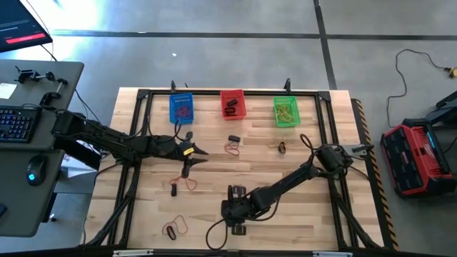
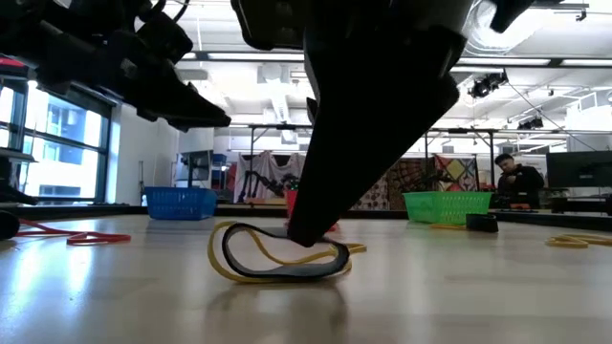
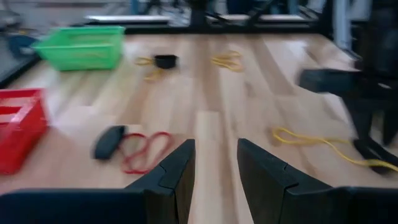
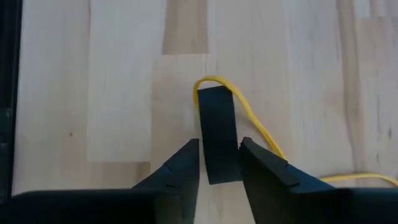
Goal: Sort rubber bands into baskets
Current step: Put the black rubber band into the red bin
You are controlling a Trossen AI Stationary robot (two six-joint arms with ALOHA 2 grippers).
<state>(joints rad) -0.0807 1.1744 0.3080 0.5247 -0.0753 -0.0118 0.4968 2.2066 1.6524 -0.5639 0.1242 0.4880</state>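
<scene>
The right gripper (image 4: 219, 163) is closing on a black band (image 4: 217, 134) lying flat, long side pointing away. The left gripper (image 3: 216, 174) is spread, empty. Three baskets (image 1: 232, 104) sit far.

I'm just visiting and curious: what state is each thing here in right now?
Right gripper: down at the table, fingers around a black band.
Left gripper: fingers apart, holding nothing.
Blue basket: upright, bands inside.
Red basket: upright, black bands inside.
Green basket: upright, yellow bands inside.
</scene>
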